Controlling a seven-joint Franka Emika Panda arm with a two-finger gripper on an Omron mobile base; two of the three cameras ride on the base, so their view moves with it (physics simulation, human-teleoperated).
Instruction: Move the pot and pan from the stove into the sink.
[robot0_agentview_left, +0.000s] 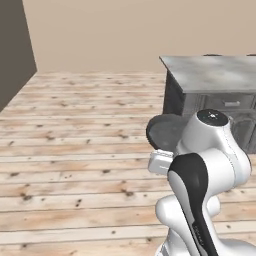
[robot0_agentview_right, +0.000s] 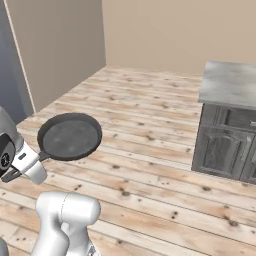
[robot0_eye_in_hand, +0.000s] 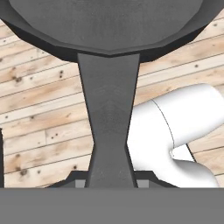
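The pan (robot0_agentview_right: 70, 136) is a shallow dark grey skillet, held in the air over the wooden floor. My gripper (robot0_agentview_right: 43, 157) is shut on its short straight handle (robot0_eye_in_hand: 109, 122), which runs up between the fingertips in the hand view to the round body (robot0_eye_in_hand: 109, 26). From the left base view the pan (robot0_agentview_left: 164, 131) shows just behind my white arm, with the gripper (robot0_agentview_left: 161, 162) under it. The pot, the stove and the sink are out of view.
A pale marble counter (robot0_agentview_left: 215, 72) on dark grey cabinets (robot0_agentview_right: 220, 150) stands ahead on the right. Wooden plank floor (robot0_agentview_left: 75, 140) stretches to a beige wall. A dark wall panel (robot0_agentview_left: 15, 50) stands at the far left.
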